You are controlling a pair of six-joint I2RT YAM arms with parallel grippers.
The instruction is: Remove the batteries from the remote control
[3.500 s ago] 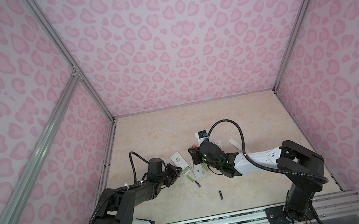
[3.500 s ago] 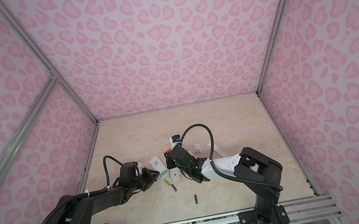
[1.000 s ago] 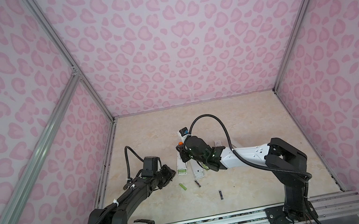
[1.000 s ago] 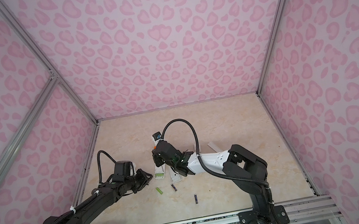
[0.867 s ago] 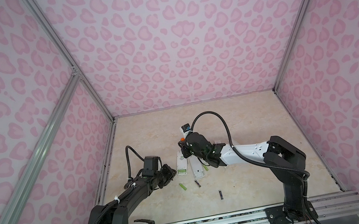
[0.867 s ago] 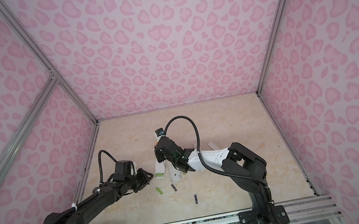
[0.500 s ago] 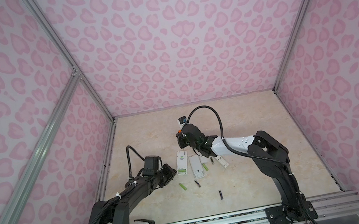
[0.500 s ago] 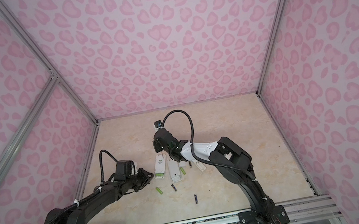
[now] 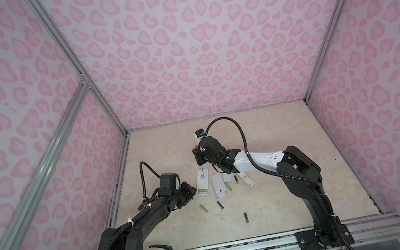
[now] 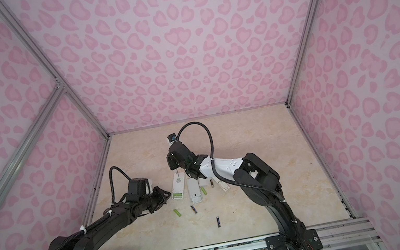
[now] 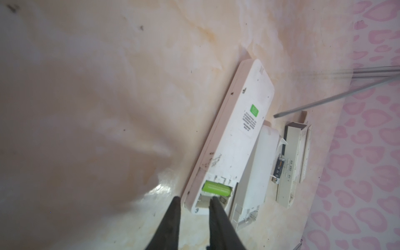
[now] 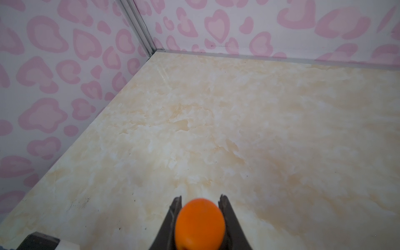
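Observation:
A white remote control [image 11: 233, 138] lies back up with its compartment open, and one lime green battery [image 11: 216, 188] sits inside. My left gripper [image 11: 194, 199] is part open astride that remote's end: one finger stands in the empty slot, the other outside the side wall. In both top views the left gripper [image 9: 192, 190] [image 10: 167, 193] meets the remote [image 9: 202, 183] [image 10: 178, 187]. Loose batteries lie on the floor, green [image 9: 203, 208] [image 9: 228, 186] and black [image 9: 220, 204] [image 9: 246, 217] [image 9: 236, 178]. My right gripper [image 12: 200, 199] [image 9: 199, 156] is shut on the screwdriver's orange handle [image 12: 200, 223], with the shaft [image 11: 324, 100] hanging above the remote's far end.
A second white remote [image 9: 219, 189] lies open beside the first. A third remote [image 9: 247, 179] is further right, button side showing in the left wrist view [image 11: 292, 160]. Pink patterned walls close in the marble floor [image 9: 263, 134] on three sides.
My right gripper has carried the screwdriver up and toward the back, away from the remotes. The left gripper has stayed at the remote's end.

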